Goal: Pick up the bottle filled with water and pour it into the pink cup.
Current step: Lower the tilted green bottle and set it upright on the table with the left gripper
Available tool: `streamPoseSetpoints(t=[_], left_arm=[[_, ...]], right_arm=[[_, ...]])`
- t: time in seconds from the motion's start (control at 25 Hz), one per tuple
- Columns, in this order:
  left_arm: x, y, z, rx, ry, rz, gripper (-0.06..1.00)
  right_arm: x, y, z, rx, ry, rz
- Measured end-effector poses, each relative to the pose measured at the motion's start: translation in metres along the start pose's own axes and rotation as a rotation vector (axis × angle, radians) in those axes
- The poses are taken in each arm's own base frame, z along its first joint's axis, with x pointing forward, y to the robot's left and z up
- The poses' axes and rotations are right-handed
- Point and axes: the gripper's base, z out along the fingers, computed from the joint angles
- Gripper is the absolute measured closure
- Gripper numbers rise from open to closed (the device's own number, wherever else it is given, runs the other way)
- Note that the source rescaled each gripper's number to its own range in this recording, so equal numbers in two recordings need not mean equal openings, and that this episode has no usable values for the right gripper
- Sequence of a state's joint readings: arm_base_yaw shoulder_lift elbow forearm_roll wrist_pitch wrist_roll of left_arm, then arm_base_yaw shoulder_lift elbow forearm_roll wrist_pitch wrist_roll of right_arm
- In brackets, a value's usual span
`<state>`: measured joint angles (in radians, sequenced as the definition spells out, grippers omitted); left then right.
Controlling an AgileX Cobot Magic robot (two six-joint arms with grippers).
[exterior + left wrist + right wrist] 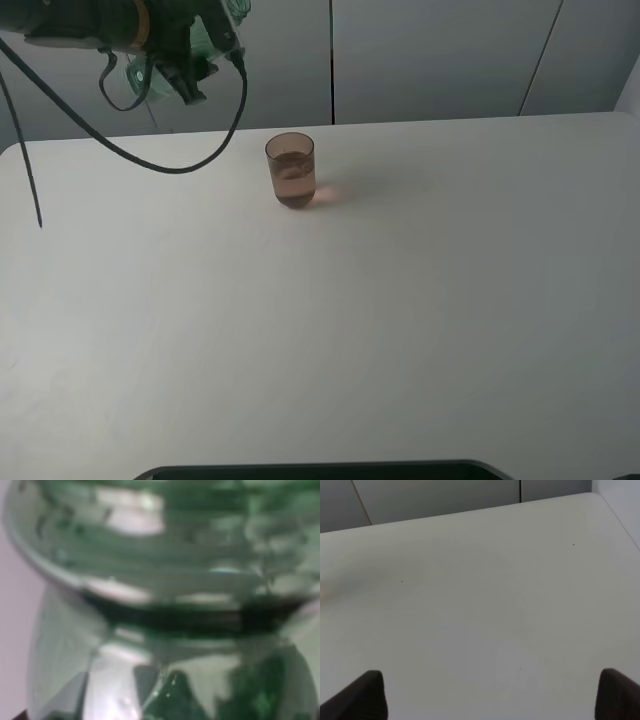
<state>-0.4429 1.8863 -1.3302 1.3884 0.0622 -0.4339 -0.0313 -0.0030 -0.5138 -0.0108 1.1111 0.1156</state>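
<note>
The left tool point(190, 55) hangs high over the counter's point(420, 320) far left corner, clamped on the bottle point(208, 38), whose green-tinted plastic shows on either side of it; in the left wrist view the bottle point(165, 580) fills the frame as a green blur right against the tool; a black cable point(170, 166) loops down beneath the tool; the pink cup point(290, 170) stands upright on the counter, lower than the left tool and toward its right-arm side, well apart, with liquid inside; the right tool point(492, 697) is spread wide above the counter point(480, 590), its dark fingertips point(362, 697) holding nothing.
</note>
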Motion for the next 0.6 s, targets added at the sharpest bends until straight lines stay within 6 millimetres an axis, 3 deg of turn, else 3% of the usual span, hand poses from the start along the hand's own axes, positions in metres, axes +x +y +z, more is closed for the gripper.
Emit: streamPoseSetpoints(t=[0.28,0.6], left_arm=[[0.011,0.041,-0.027,-0.087,-0.041,-0.373,0.94],[0.002,0.042,-0.032,-0.038,-0.132,-0.569,0.94]], right_arm=[[0.000,0.000,0.000,0.000,0.000,0.000],[0.000,0.000,0.000,0.000,0.000,0.000]])
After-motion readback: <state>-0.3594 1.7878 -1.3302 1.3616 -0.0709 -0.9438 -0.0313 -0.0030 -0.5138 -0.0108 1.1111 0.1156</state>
